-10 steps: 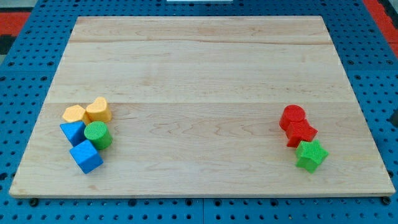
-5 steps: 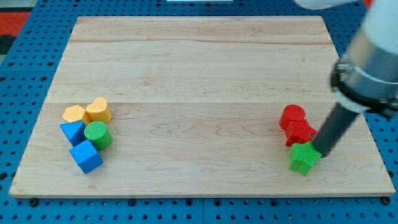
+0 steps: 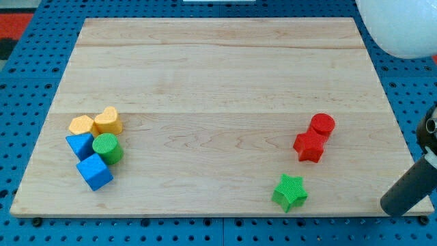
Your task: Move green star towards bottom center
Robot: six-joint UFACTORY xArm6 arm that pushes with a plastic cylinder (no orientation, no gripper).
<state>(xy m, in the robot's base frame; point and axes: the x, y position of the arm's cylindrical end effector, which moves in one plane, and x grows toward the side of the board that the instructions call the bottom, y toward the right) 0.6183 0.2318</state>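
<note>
The green star (image 3: 289, 193) lies near the board's bottom edge, right of centre. My tip (image 3: 391, 206) is at the view's lower right, by the board's bottom right corner, well to the right of the green star and apart from it. The dark rod (image 3: 414, 183) slants up to the right from it. A red star (image 3: 310, 146) and a red cylinder (image 3: 321, 126) touch each other above and to the right of the green star.
At the left sits a cluster: a yellow hexagon (image 3: 82, 125), a yellow heart (image 3: 108, 121), a blue triangle (image 3: 80, 145), a green cylinder (image 3: 107, 148) and a blue cube (image 3: 94, 171). A white arm part (image 3: 403, 27) fills the top right corner.
The green star has slid left and down, away from the red blocks. The red star has shifted left. The rod has moved to the lower right corner.
</note>
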